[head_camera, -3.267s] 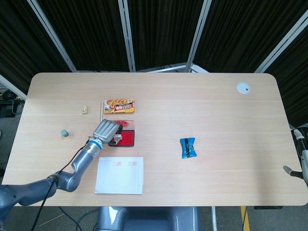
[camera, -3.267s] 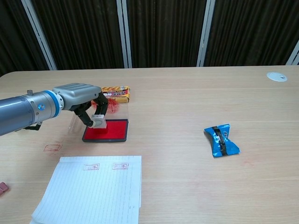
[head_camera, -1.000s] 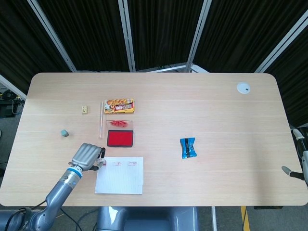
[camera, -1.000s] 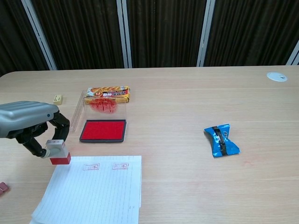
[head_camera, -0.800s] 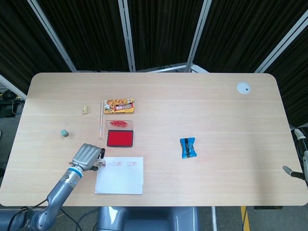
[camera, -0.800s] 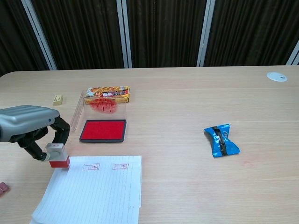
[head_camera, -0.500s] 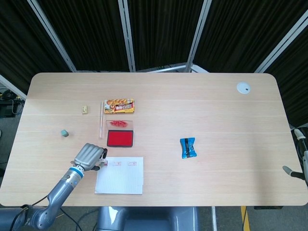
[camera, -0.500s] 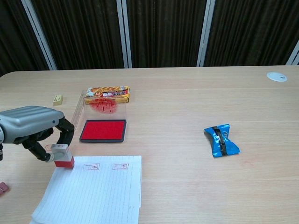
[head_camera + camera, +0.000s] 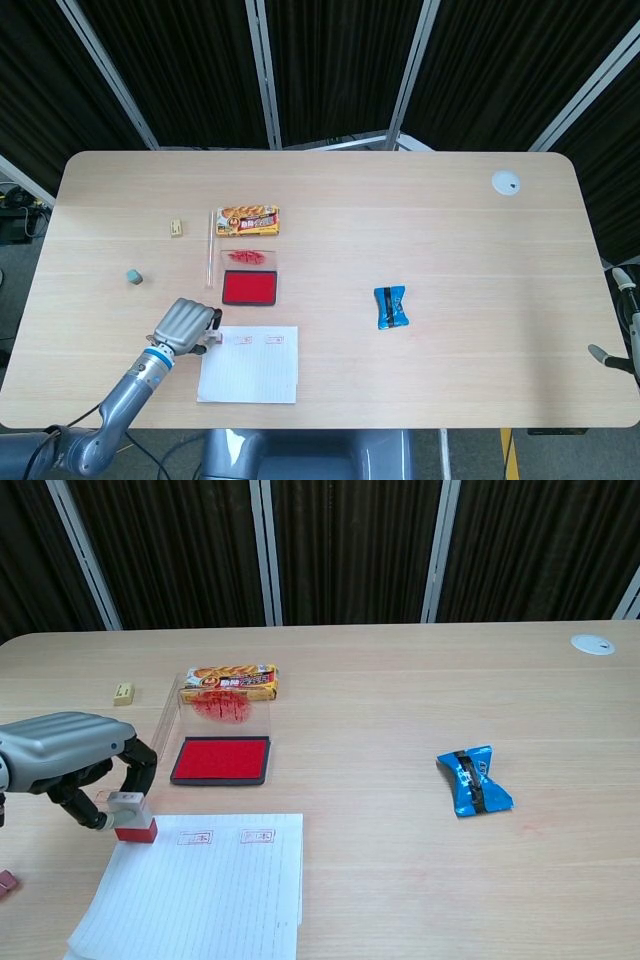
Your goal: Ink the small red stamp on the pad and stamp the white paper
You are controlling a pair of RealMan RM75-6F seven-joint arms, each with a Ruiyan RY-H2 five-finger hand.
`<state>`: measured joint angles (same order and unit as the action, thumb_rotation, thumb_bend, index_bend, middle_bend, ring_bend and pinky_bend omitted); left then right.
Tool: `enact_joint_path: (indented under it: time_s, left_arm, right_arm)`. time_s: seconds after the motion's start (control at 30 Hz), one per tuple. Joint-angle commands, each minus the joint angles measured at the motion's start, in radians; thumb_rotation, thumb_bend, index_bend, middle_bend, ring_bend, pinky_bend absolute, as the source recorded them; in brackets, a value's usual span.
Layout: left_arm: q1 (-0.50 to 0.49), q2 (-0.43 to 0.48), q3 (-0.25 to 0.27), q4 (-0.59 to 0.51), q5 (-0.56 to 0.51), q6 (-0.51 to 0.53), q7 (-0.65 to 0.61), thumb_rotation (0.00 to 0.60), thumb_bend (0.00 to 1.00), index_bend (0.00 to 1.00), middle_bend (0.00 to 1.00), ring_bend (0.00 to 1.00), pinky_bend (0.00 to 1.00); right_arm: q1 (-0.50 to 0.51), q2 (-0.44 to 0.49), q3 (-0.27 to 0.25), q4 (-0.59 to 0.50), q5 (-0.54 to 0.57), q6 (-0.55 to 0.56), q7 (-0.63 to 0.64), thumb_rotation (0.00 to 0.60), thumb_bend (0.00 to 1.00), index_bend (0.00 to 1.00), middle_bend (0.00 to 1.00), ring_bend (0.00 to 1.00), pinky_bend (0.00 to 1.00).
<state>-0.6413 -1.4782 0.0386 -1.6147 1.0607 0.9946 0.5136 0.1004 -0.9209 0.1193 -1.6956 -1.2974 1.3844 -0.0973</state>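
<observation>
My left hand (image 9: 70, 748) (image 9: 184, 324) pinches the small red stamp (image 9: 133, 821) by its grey top. The stamp's red base sits at the top left corner of the white paper (image 9: 195, 890) (image 9: 249, 364). Two red stamp marks show near the paper's top edge, to the right of the stamp. The open red ink pad (image 9: 222, 759) (image 9: 249, 288) lies just beyond the paper, with its clear lid standing behind it. At the right edge of the head view, only a small part of my right hand (image 9: 622, 340) shows, off the table.
A yellow snack box (image 9: 232, 682) lies behind the ink pad. A blue wrapped packet (image 9: 474, 779) lies to the right. A small yellow eraser (image 9: 124, 692) and a green-grey block (image 9: 132, 276) sit at the left. A white disc (image 9: 593, 644) is far right.
My left hand carried the stamp from the ink pad down to the paper's top left corner. Over the last second it edged a little right and lowered slightly.
</observation>
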Motion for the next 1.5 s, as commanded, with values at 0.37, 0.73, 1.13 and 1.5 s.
enact_joint_path:
  time_s: [0.37, 0.73, 1.13, 1.5]
  left_arm:
    - [0.007, -0.026, -0.002, 0.036, 0.005, -0.017, -0.006, 0.600, 0.46, 0.58, 0.53, 0.83, 0.85]
    - [0.014, -0.046, 0.001, 0.065, 0.000, -0.028, 0.002, 0.600, 0.46, 0.58, 0.53, 0.83, 0.85]
    - [0.020, -0.062, 0.001, 0.090, 0.005, -0.037, 0.003, 0.600, 0.46, 0.58, 0.53, 0.83, 0.85]
    - [0.024, -0.067, -0.006, 0.096, 0.001, -0.040, 0.002, 0.600, 0.46, 0.58, 0.53, 0.83, 0.85]
  right_arm:
    - [0.000, 0.000, -0.001, 0.000, 0.003, -0.003, -0.002, 0.600, 0.00, 0.00, 0.00, 0.00, 0.00]
    - [0.001, -0.002, 0.000, 0.004, 0.006, -0.005, -0.002, 0.600, 0.00, 0.00, 0.00, 0.00, 0.00]
    - [0.002, -0.002, 0.000, 0.007, 0.007, -0.008, -0.001, 0.600, 0.00, 0.00, 0.00, 0.00, 0.00]
    - [0.003, -0.004, 0.000, 0.009, 0.009, -0.010, -0.003, 0.600, 0.00, 0.00, 0.00, 0.00, 0.00]
